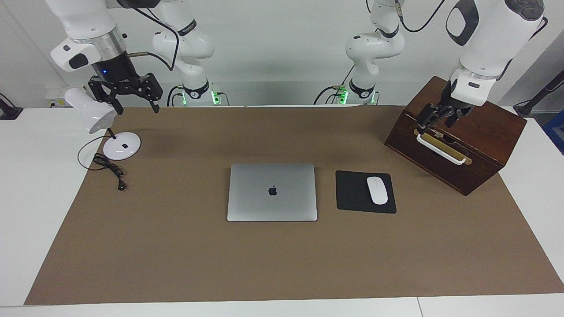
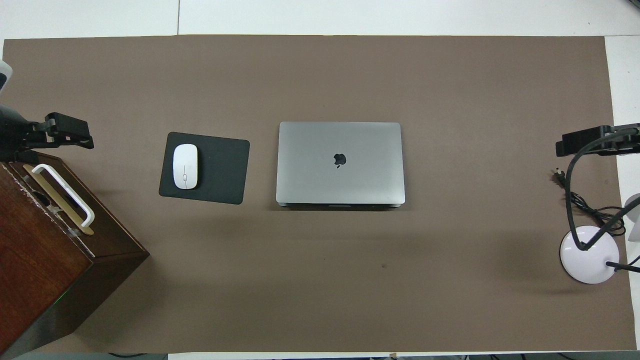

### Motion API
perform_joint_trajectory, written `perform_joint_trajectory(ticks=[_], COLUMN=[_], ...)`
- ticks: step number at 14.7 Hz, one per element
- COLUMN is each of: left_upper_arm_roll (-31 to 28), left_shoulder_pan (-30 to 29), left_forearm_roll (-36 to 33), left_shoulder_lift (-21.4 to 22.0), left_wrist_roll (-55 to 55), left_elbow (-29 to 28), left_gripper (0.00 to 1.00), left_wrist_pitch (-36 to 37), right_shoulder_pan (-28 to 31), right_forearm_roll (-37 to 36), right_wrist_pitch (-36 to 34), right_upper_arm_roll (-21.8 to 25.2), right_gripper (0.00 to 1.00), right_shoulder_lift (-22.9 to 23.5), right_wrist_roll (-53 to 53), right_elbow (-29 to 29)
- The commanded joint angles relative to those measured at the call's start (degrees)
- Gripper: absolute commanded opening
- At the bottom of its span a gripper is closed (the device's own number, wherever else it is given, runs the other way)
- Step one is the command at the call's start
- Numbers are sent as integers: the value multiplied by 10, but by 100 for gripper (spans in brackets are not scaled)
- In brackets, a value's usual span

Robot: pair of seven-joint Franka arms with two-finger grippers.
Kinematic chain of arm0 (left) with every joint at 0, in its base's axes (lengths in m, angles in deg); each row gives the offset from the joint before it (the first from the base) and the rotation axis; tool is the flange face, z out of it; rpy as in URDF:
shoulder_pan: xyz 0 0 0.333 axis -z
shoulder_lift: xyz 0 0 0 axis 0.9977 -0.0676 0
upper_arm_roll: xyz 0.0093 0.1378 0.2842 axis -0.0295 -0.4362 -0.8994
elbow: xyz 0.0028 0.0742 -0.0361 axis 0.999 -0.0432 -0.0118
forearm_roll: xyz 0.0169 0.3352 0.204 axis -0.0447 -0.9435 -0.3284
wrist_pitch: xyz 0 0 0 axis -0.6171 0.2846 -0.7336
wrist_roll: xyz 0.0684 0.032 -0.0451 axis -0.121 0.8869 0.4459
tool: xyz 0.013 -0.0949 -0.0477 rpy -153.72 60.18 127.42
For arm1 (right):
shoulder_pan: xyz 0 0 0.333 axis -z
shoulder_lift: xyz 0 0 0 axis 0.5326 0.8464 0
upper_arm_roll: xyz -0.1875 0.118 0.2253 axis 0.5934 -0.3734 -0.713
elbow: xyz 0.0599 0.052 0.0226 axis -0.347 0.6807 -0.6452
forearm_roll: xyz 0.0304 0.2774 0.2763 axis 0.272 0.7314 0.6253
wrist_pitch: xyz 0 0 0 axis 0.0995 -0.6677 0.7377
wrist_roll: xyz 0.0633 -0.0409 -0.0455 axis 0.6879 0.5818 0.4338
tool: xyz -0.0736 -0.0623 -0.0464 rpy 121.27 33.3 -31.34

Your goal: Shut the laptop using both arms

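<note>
The silver-grey laptop (image 1: 272,192) (image 2: 340,162) lies flat on the brown mat with its lid down and the dark apple logo facing up. Nothing touches it. My left gripper (image 1: 436,119) (image 2: 69,136) hangs open over the wooden box, just above its white handle, holding nothing. My right gripper (image 1: 136,105) (image 2: 585,142) hangs open and empty over the mat's corner at the right arm's end, next to the white lamp head. Both grippers are well away from the laptop.
A black mouse pad (image 1: 352,193) with a white mouse (image 1: 377,190) lies beside the laptop toward the left arm's end. The dark wooden box (image 1: 484,132) stands at that end. A white desk lamp (image 1: 122,145) with a loose black cord stands at the right arm's end.
</note>
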Motion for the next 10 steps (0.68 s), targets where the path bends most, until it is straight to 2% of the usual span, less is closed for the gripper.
perform_joint_trajectory(ticks=[1,10], left_upper_arm_roll=[4,4], left_shoulder_pan=[-11,-12], left_forearm_roll=[-6,-6], left_shoulder_lift=[-7,-7], left_wrist_roll=[-13,-17], left_elbow=[6,6], left_gripper=[100,100], left_wrist_pitch=[-18,-16], right_shoulder_pan=[11,11], right_forearm_roll=[7,7], right_wrist_pitch=[3,0], right_upper_arm_roll=[-3,-3], right_gripper=[100,100], right_shoulder_lift=[-15,-16], right_wrist_roll=[14,14], right_elbow=[18,19])
